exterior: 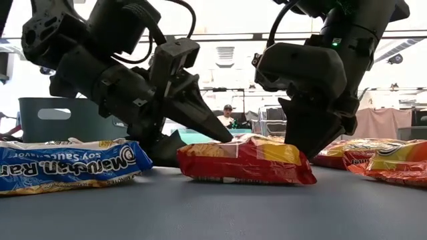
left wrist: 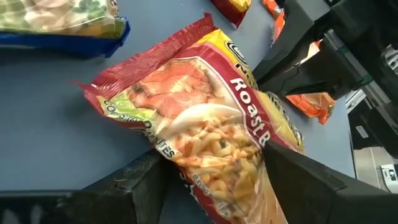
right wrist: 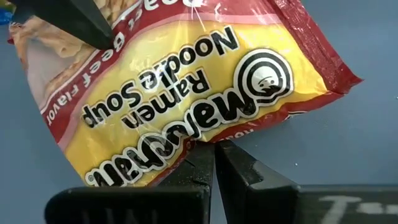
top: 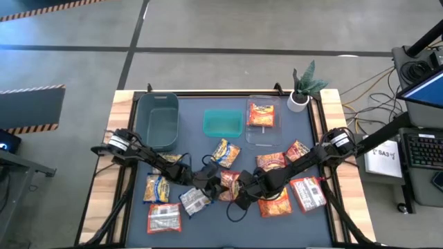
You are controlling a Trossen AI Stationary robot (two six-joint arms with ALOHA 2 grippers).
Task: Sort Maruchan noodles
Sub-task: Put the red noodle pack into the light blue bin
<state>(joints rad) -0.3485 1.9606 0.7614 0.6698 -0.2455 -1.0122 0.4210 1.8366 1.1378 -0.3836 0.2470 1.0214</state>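
Barely started: one packet (top: pixel 261 115) sits in the clear bin (top: pixel 253 133), the rest lie loose mid-table. Left gripper (left wrist: pixel 211 186) straddles the roast beef packet (left wrist: pixel 205 130) wide open, not gripping; right gripper (right wrist: pixel 214 168) is closed, pinching its edge.

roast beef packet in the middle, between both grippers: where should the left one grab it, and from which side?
Across the narrow width at the end facing the left gripper, coming in low from the left arm's side. The roast beef packet lies flat, and the open fingers already straddle that end. The shut right gripper is at the opposite edge.
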